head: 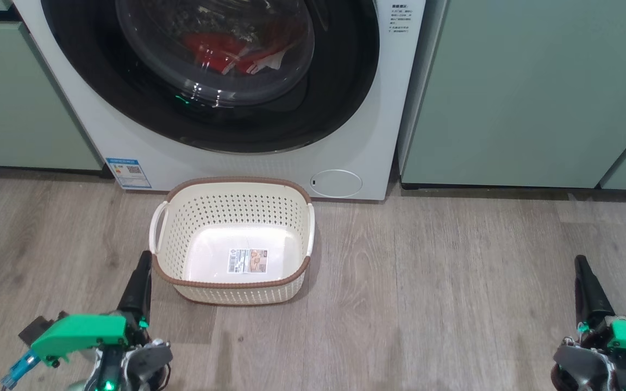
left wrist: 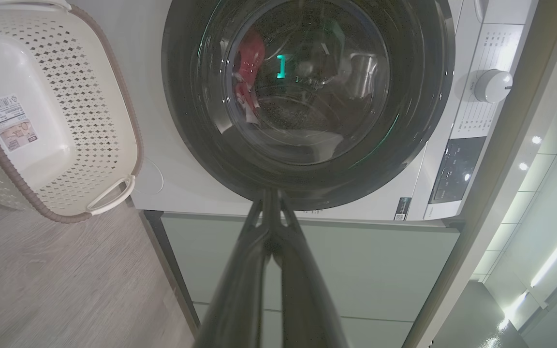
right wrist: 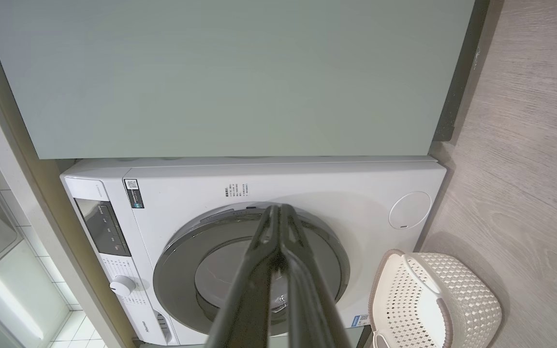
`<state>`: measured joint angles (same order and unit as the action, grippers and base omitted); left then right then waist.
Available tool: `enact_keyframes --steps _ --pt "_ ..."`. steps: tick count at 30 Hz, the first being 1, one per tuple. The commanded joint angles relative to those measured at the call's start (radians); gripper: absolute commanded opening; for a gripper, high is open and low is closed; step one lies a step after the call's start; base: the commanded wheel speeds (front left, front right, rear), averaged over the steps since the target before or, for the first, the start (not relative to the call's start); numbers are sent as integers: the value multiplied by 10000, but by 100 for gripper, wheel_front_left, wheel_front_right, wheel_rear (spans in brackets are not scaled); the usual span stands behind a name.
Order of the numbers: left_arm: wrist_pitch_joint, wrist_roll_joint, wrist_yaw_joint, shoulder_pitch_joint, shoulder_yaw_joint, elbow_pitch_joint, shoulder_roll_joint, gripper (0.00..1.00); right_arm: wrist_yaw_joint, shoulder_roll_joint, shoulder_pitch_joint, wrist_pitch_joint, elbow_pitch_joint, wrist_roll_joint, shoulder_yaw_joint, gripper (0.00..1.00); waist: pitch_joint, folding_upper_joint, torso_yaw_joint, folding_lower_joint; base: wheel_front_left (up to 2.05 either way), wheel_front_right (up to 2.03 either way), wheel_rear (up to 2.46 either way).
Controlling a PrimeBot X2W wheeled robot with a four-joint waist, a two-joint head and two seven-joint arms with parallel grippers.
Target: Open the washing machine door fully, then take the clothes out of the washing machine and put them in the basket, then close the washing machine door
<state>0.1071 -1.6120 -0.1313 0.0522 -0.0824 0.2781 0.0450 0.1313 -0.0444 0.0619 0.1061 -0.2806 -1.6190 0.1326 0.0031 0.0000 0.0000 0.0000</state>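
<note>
The white washing machine (head: 367, 125) stands straight ahead with its round black-rimmed door (head: 345, 81) slightly ajar. Red clothes (head: 220, 51) with a white part show through the door's glass bowl. On the floor before the machine sits the cream basket (head: 182, 195) with a brown rim, holding nothing but a paper label on its floor. My left gripper (head: 143, 260) is low at the left, just left of the basket, shut and empty. Low at the right, well clear of the basket, my right gripper (head: 581, 263) is shut and empty too. The door (left wrist: 186, 111) and basket (left wrist: 85, 125) also appear in the left wrist view.
Pale green cabinets (head: 514, 92) flank the machine on both sides. A small round white hatch (head: 336, 183) sits at the machine's lower right corner. Wood-look floor (head: 443, 282) spreads between the basket and my right gripper. The control panel and white dial (left wrist: 493, 86) are on the machine's upper front.
</note>
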Motion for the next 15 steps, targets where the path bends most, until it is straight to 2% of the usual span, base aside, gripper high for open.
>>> enact_keyframes --steps 1,15 --pt "70 43 6 558 -325 -333 53 0 -6 -65 460 72 359 106 -187 0 0 0 0 0 0 0 0" --pt "70 43 6 558 -325 -333 53 0 -6 -64 461 74 359 108 -184 0 0 0 0 0 0 0 0"
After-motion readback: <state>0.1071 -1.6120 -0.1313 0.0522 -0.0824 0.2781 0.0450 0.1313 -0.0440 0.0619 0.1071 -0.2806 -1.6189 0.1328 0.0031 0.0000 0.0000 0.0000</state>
